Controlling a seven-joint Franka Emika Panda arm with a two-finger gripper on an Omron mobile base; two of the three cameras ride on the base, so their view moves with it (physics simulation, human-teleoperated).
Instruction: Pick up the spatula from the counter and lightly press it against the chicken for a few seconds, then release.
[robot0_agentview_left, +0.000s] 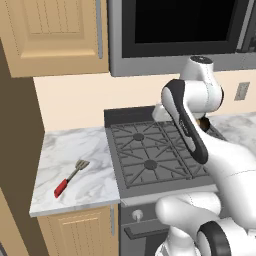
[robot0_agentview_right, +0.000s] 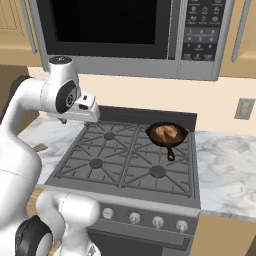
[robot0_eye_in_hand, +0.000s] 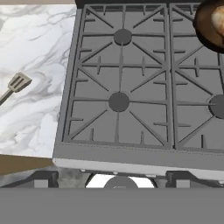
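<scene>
The spatula (robot0_agentview_left: 70, 177) lies flat on the marble counter (robot0_agentview_left: 95, 145) left of the stove, red handle toward the front and slotted metal head toward the back. Its head (robot0_eye_in_hand: 17, 82) also shows at the left edge of the hand view. A piece of browned chicken (robot0_agentview_right: 166, 132) sits in a black skillet (robot0_agentview_right: 172, 142) on the back right burner; the skillet's rim (robot0_eye_in_hand: 205, 30) is at the hand view's top right. My gripper (robot0_eye_in_hand: 111, 179) hangs high over the stove's left burners, open, its fingertips (robot0_eye_in_hand: 41, 178) wide apart with nothing between them. It is well to the right of the spatula.
The stove grates (robot0_agentview_left: 150, 150) cover the middle. A microwave (robot0_agentview_right: 125, 35) hangs above the stove and wooden cabinets (robot0_agentview_left: 55, 35) above the left counter. A tall brown panel (robot0_agentview_left: 17, 150) bounds that counter on its left. More marble counter (robot0_agentview_right: 225, 170) lies right of the stove.
</scene>
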